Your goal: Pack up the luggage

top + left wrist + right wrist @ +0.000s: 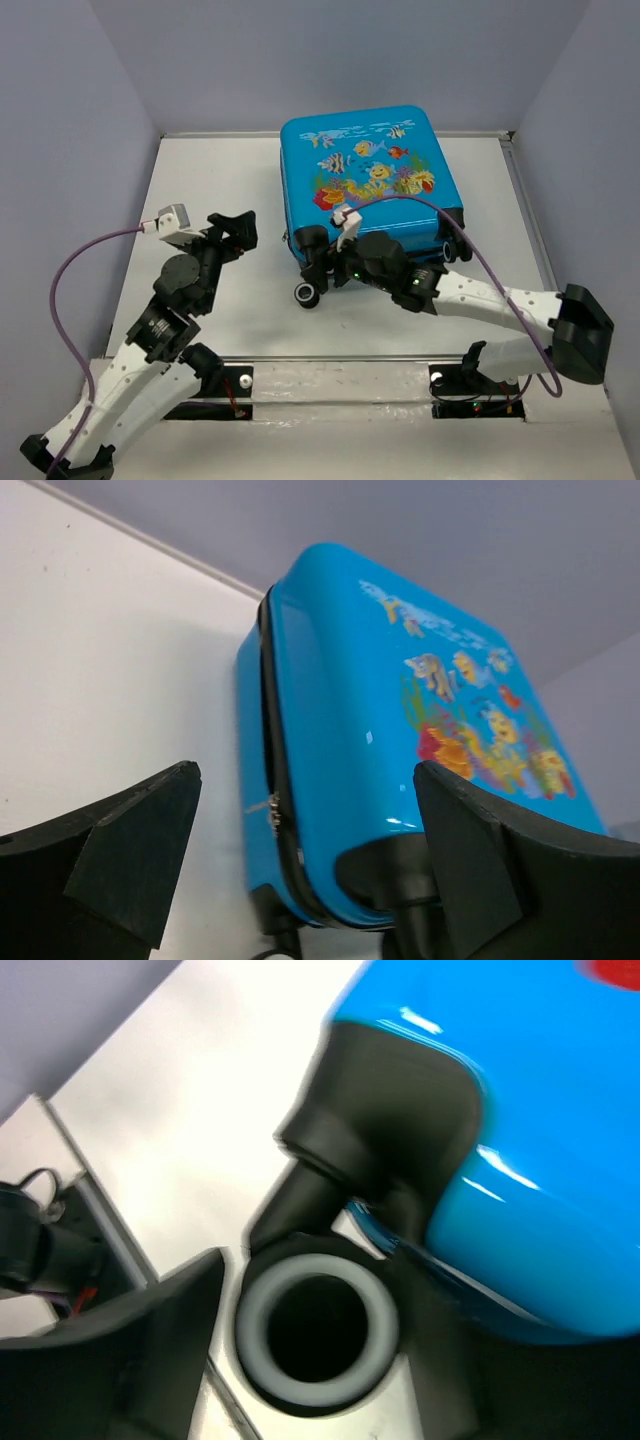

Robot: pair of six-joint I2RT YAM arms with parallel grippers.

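The luggage (365, 165), a bright-blue suitcase with a fish print, lies flat and shut at the back middle of the table. My left gripper (243, 230) is open and empty, left of the suitcase and apart from it. In the left wrist view the suitcase (350, 710) shows between the fingers of that gripper (305, 770), with its black zipper seam (272, 815). My right gripper (318, 270) is at the suitcase's near-left corner. In the right wrist view this gripper (315, 1300) is open, its jaws on either side of a black wheel (315, 1332) below the blue shell (540, 1110).
The white table (200, 180) is boxed in by grey walls at the back and both sides. Purple cables loop from each wrist, one at the left (70, 270) and one across the suitcase's near edge (470, 240). A raised lip runs along the table's near edge (330, 365).
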